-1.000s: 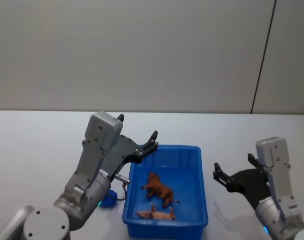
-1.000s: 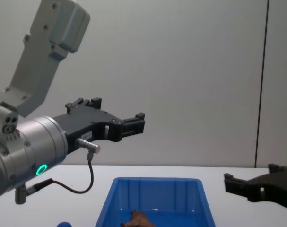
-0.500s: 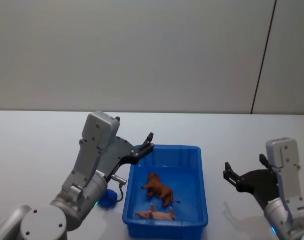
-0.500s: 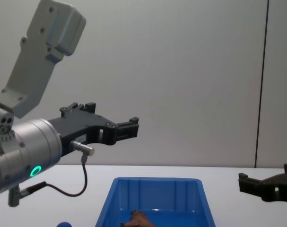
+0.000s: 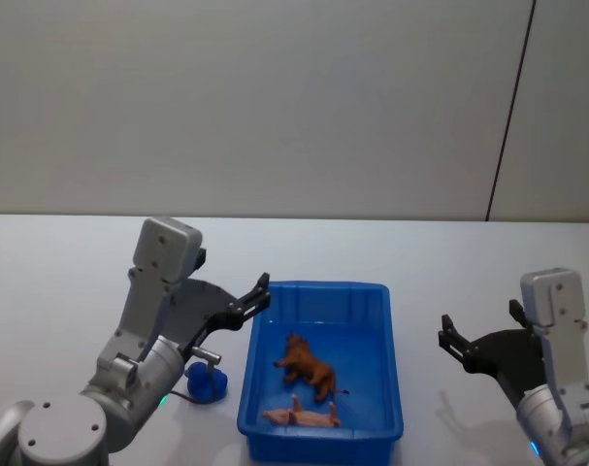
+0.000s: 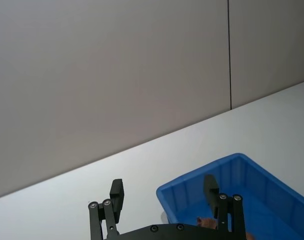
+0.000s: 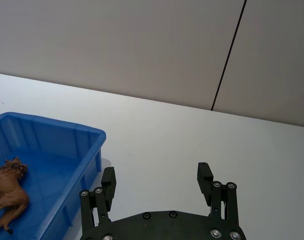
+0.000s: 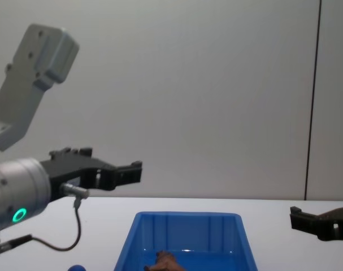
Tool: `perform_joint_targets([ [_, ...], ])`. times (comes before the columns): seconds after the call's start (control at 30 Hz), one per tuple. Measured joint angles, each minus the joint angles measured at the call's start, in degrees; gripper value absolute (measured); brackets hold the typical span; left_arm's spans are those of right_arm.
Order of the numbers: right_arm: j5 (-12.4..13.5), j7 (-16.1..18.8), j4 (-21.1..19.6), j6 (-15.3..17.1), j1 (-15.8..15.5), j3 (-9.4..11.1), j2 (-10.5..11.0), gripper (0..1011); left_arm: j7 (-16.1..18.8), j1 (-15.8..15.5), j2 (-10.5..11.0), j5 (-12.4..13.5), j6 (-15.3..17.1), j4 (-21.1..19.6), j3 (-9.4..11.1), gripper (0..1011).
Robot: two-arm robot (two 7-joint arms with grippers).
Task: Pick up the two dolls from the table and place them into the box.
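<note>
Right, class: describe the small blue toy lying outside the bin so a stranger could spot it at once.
Find the bright blue rectangular plastic bin on the plain white tabletop. On the table just off its left wall, below the left gripper, sits a small rounded bright blue toy. Unlike the brown lion-like toy and the pale pinkish toy, it lies outside the bin.

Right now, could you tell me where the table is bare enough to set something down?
Bare table runs along the wall behind the blue bin, and between the bin and the right gripper. Crowded: the bin's left side, where the blue doll sits close by the left gripper.
</note>
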Motion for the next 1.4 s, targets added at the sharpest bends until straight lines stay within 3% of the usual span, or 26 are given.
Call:
perform_joint_targets([
  [0.37, 0.01, -0.21, -0.08, 0.04, -0.07, 0.07, 0.06, 1001, -0.19, 0.11, 0.65, -4.87, 2.5, 3.34, -1.73, 1001],
  [0.63, 0.01, -0.26, -0.12, 0.04, -0.11, 0.1, 0.09, 1001, -0.69, 0.08, 0.78, -6.86, 3.81, 5.65, -2.42, 1001],
  [1.4, 0.0, -0.32, -0.13, 0.03, -0.12, 0.1, 0.1, 1001, -3.32, -0.5, 0.19, -8.7, 6.25, 12.09, -3.01, 1001],
])
